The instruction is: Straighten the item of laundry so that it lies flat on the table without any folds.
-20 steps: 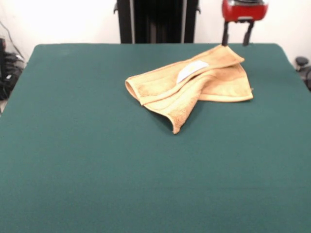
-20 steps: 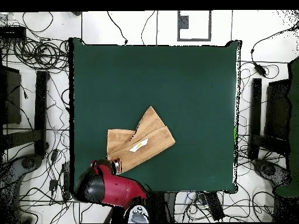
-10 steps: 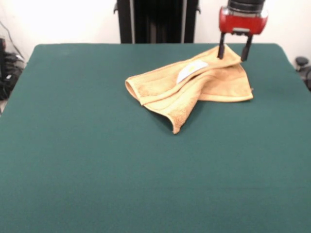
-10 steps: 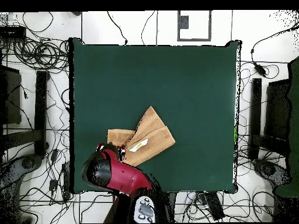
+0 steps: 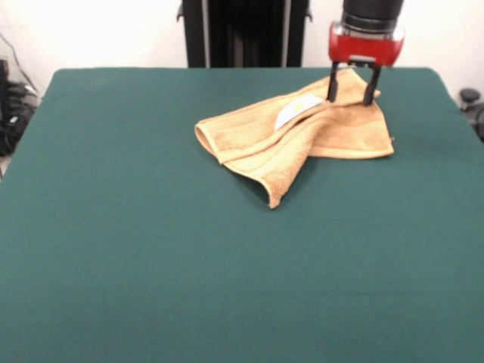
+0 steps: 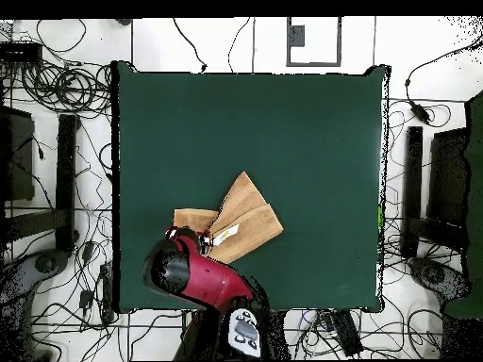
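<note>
The item of laundry (image 5: 295, 132) is an orange-tan towel lying folded and crumpled on the far right part of the green table (image 5: 151, 249), with a white label (image 5: 297, 110) showing on top. My gripper (image 5: 350, 98) hangs open over the towel's far right corner, its two black fingers (image 5: 332, 85) straddling a raised fold and hovering a little above the cloth. In the overhead view the red arm (image 6: 184, 273) covers the towel's (image 6: 241, 222) lower left part, and the gripper's fingertips show beside the white label.
Black pedestal columns (image 5: 242, 34) stand behind the table's far edge. Cables and equipment (image 6: 57, 141) lie on the floor around the table. Open green cloth stretches to the left and front of the towel.
The gripper has come down from above the table's far edge and moved slightly left, over the towel's far right corner. The towel has kept its shape.
</note>
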`<state>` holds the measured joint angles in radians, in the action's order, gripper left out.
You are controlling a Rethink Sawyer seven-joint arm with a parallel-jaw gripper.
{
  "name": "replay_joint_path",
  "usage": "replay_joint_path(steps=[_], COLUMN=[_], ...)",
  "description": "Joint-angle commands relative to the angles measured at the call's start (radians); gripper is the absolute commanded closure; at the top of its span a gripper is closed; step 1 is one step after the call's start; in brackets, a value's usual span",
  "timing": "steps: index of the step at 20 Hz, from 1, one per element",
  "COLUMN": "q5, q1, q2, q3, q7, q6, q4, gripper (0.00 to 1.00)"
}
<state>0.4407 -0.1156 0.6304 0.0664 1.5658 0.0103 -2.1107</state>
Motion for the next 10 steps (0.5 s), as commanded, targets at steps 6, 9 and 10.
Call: replay_joint_path(steps=[6,9,10], q5=[-0.042,-0.048,-0.052], q1=[-0.042,-0.026,-0.02], q2=[-0.036,-0.03,-0.03], q3=[-0.064,-0.103,-0.117], q7=[0.137,0.152,0.153], q6=[-0.137,-0.123,-0.122], q4=[0.094,0.074,0.071], gripper=[0.0,0.0,0.0])
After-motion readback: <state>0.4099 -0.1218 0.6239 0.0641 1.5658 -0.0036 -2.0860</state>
